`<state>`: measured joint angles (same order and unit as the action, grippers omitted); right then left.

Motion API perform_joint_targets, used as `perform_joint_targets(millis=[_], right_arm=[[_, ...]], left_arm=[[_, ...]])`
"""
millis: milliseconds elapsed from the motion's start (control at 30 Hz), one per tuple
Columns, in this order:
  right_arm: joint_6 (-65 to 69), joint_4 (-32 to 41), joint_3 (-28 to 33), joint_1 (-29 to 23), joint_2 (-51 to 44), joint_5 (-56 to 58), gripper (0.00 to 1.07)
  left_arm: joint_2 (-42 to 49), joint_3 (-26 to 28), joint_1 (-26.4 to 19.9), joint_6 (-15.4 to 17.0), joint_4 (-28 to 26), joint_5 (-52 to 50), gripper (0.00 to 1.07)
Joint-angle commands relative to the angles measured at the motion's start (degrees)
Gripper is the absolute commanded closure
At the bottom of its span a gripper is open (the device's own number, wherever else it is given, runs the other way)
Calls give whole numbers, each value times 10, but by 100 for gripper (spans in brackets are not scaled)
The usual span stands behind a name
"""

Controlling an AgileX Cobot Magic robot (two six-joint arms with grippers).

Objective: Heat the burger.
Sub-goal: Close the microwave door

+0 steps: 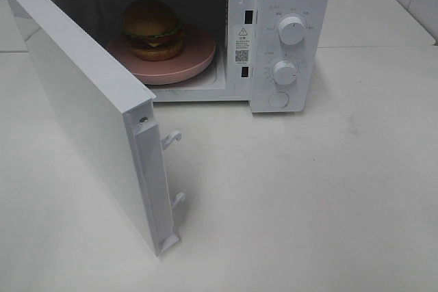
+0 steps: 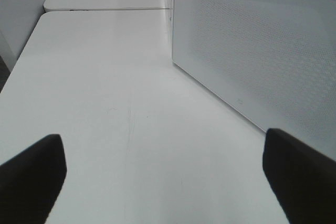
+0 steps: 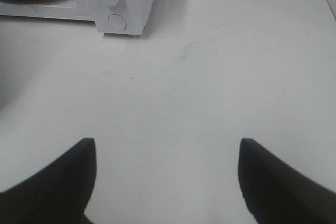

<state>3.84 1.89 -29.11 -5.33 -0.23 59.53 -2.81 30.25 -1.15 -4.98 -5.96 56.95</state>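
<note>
White tabletop [image 1: 308, 203] carries the microwave [image 1: 287, 5], its door [image 1: 89, 114] swung wide so the cavity stands open. The burger [image 1: 152, 29] sits inside on the pink plate [image 1: 198, 59], loaded for heating. The left arm's fingers [image 2: 31, 177] are spread and empty near the door's outer face, probably placed to push it shut. The right arm's fingers [image 3: 52, 182], also spread and empty, hover low over bare tabletop, facing the knobs [image 1: 284, 72] for the timer step.
</note>
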Motion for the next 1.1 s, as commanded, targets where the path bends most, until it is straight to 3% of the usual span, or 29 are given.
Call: perform_joint_targets(millis=[33,167,233,267,300,333,400,433,500,600,633,800,967,1100], right_arm=[[-2,-2,1,5,-15,-1,35],[-2,-2,1,5,-15,-1,35],[-2,-2,1,5,-15,-1,35],[-2,-2,1,5,-15,-1,35],[-2,-2,1,5,-15,-1,35],[-2,-2,1,5,-15,-1,35],[-2,-2,1,5,-15,-1,35],[-2,-2,1,5,-15,-1,35],[-2,-2,1,5,-15,-1,35],[-1,-2,1,5,-15,-1,35],[3,-2,1,5,-15,-1,35],[5,-2,1,5,-15,-1,35],[5,-2,1,5,-15,-1,35],[5,-2,1,5,-15,-1,35]], left_arm=[[-28,3,-1,3,-3,-23,19],[-59,3,-1,3,-2,-52,29],[-88,3,-1,3,-5,-86,43],[-88,3,-1,3,-5,-86,43],[-107,3,-1,3,-9,-101,53],[-107,3,-1,3,-9,-101,53],[-139,2,-1,2,-12,-128,66],[-139,2,-1,2,-12,-128,66],[-186,1,-1,2,-13,-158,90],[-197,-3,-1,2,-15,-171,97],[-215,-14,-1,2,-21,-203,107],[-258,-59,-1,-14,-43,-316,107],[-317,-115,-1,-59,-78,-478,107],[-348,-138,-1,-66,-84,-554,107]])
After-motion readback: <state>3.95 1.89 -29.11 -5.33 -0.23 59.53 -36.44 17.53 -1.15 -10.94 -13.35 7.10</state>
